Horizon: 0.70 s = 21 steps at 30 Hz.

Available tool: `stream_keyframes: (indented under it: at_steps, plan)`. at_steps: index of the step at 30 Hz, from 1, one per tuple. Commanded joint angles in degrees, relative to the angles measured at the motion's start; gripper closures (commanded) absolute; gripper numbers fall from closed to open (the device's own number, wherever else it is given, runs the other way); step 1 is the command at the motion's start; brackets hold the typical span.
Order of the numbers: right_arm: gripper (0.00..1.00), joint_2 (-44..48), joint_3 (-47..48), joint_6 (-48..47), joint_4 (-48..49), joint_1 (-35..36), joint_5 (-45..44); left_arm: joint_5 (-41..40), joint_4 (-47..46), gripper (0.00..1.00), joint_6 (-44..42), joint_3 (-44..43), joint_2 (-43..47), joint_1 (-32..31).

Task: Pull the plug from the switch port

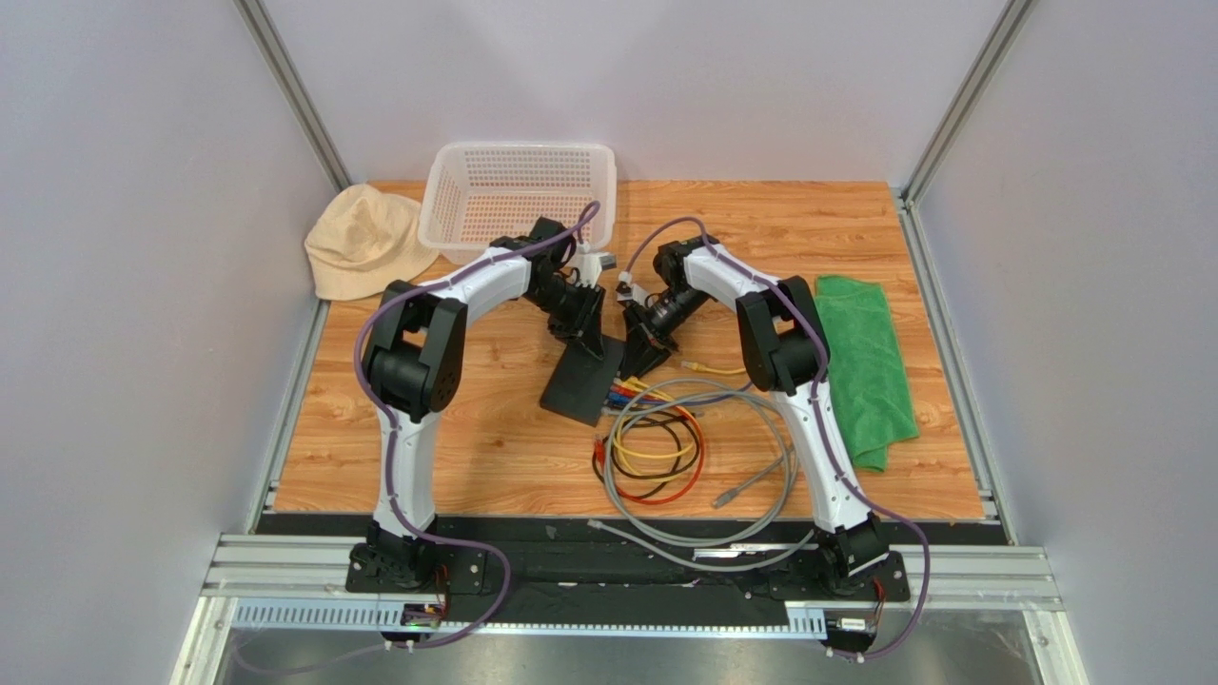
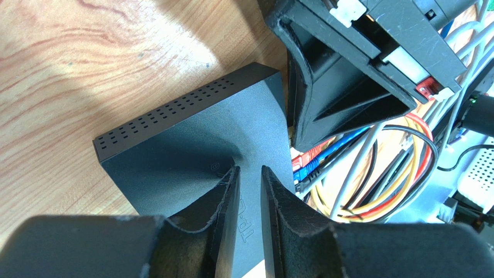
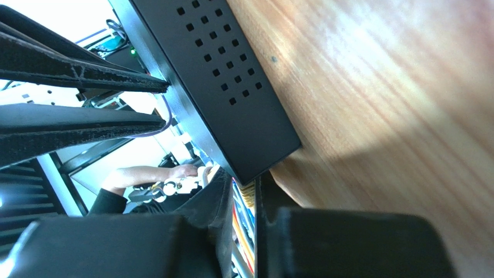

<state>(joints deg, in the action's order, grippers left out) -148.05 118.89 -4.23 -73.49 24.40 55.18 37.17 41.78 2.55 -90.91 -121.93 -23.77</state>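
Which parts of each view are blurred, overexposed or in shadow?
Top external: even light and sharp, with soft shadows under the arms. Left wrist: the switch is sharp, with a bright patch on the wood above it; the left pincer is close and soft. Right wrist: the wood is blurred, the background at upper left blown out, and the right pincer is dark.

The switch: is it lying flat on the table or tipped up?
Lying flat. The left gripper rests its fingertips on top of the switch; in the right wrist view the switch's lower edge sits on the table.
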Motion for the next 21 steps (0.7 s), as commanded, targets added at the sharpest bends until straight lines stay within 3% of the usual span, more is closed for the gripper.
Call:
stream_keyframes:
  at_steps: [1, 11, 16, 21]
  plan:
    - [1.00, -3.7, -3.7, 3.9, 3.5, 4.0, -19.5, -3.7, 0.0, 0.70, -2.5, 1.6, -2.5, -3.0]
    - [1.00, -1.5, -10.3, -7.3, -4.0, -0.6, -21.1, -6.1, 0.1, 0.71, -2.5, 1.1, -3.4, -3.0]
    - [0.98, -1.2, -8.4, -15.3, -11.1, -4.4, -14.3, -6.1, 0.8, 0.73, -2.5, 0.6, -3.7, -3.0]
    - [1.00, 3.7, -5.5, -15.7, -9.9, -6.6, -14.0, -6.2, 0.9, 0.76, -4.7, -0.2, -2.4, -3.0]
